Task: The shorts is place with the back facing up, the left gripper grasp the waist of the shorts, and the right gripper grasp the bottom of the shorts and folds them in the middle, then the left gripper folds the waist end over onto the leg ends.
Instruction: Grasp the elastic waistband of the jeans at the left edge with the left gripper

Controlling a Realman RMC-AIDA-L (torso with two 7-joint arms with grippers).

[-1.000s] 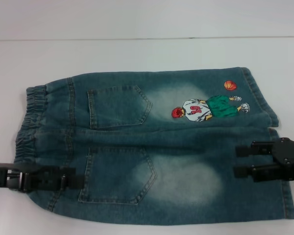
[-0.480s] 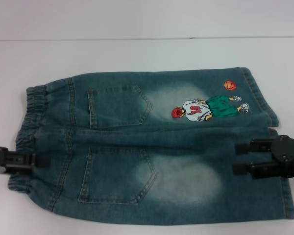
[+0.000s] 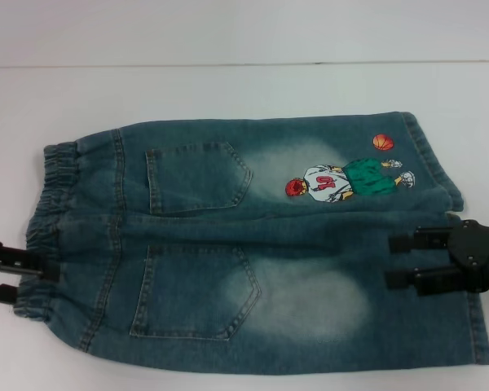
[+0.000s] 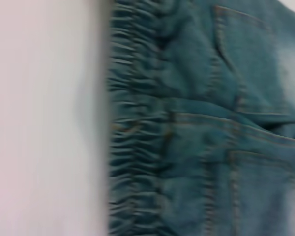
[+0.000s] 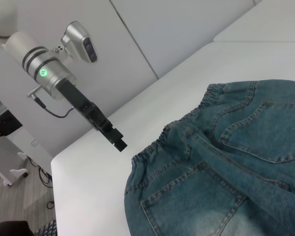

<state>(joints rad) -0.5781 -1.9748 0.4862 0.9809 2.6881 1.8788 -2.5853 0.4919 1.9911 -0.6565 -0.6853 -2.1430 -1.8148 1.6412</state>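
Shorts (image 3: 253, 244) flat on the white table (image 3: 228, 90), back up, waist (image 3: 45, 228) left, leg hems right. Left gripper (image 3: 28, 277) at the waistband's near end, fingers spread, gripping nothing. Right gripper (image 3: 399, 261) over the near leg hem, fingers parted, nothing held (embroidered player's jersey number unreadable).

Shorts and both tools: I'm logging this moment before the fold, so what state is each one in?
shorts: spread flat, back pockets up, unfolded.
waist: gathered, lying on the table, not gripped.
bottom of the shorts: hems flat, not lifted.
left tool: open, at the waist edge.
right tool: open, over the near leg close to its hem.
table: white, bearing the shorts.
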